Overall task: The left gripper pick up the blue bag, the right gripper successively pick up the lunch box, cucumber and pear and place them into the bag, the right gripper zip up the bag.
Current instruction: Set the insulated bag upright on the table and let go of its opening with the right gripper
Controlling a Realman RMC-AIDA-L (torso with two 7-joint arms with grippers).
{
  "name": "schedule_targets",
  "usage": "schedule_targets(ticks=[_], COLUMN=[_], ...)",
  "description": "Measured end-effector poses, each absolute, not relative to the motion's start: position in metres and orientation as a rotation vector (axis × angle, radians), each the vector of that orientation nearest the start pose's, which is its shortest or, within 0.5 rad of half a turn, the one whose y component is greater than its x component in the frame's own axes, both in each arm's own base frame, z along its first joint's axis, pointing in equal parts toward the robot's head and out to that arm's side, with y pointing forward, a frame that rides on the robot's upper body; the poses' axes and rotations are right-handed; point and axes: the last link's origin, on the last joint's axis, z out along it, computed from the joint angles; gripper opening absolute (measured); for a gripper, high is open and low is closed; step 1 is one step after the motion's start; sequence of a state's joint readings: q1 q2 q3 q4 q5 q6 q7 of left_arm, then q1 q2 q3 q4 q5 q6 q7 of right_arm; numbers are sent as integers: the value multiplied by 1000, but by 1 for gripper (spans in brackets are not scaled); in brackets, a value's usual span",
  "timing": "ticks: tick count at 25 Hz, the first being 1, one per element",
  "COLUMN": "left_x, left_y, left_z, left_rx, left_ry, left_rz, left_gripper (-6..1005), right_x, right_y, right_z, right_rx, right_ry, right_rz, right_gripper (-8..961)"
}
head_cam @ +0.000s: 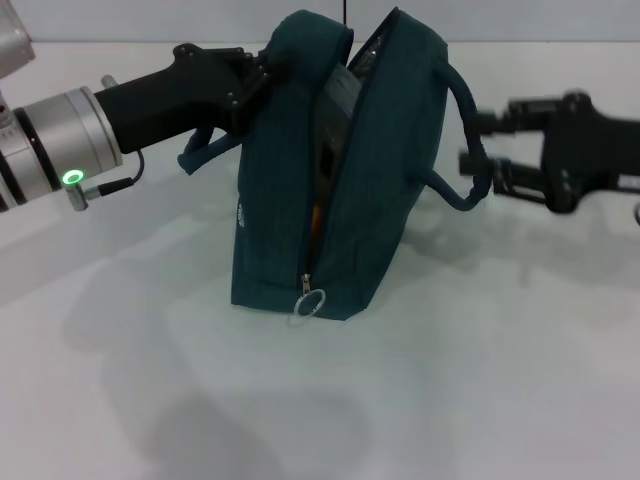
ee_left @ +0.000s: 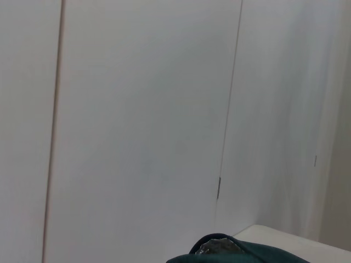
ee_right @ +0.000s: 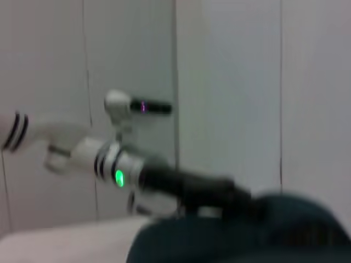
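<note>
The blue bag [head_cam: 300,190] stands upright on the white table [head_cam: 500,380], its top gaping open. Its zip pull with a ring [head_cam: 309,300] hangs low at the front. A grey thing [head_cam: 335,100] and an orange streak [head_cam: 315,220] show inside through the opening; the cucumber and pear are out of view. My left gripper [head_cam: 262,68] is shut on the bag's top left edge. My right gripper [head_cam: 474,142] is open to the right of the bag, its fingertips at the bag's handle loop [head_cam: 470,110]. The bag also shows in the left wrist view [ee_left: 236,255] and the right wrist view [ee_right: 247,235].
The bag's other handle strap [head_cam: 200,150] hangs under my left arm. The right wrist view shows my left arm [ee_right: 164,181] reaching to the bag. White wall panels [ee_left: 137,109] stand behind the table.
</note>
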State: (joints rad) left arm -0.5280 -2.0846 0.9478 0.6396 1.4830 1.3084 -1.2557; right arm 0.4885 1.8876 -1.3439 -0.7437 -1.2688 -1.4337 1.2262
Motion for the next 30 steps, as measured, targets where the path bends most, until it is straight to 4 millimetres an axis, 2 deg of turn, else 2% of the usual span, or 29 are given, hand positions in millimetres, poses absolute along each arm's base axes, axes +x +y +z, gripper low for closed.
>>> schedule_targets(ticks=[5, 7, 14, 16, 23, 30], left_x=[-220, -219, -220, -222, -229, -245], left_y=[373, 373, 372, 371, 367, 356], left_z=[1, 1, 0, 0, 2, -7], left_rx=[-2444, -2446, -2443, -2438, -2405, -2302], left_ry=[-462, -460, -470, -476, -469, -425], left_rz=[-945, -947, -948, -948, -953, -996], left_gripper=[95, 95, 96, 96, 97, 97], right_x=[216, 211, 201, 200, 203, 197], right_y=[349, 353, 357, 357, 358, 362], right_z=[12, -8, -27, -25, -1, 17], right_rx=[-2815, -2846, -2854, -2842, -2756, -2663], right_ry=[173, 169, 103, 92, 83, 94], right_rz=[723, 631, 543, 551, 683, 833], right_gripper=[409, 407, 400, 398, 258, 113])
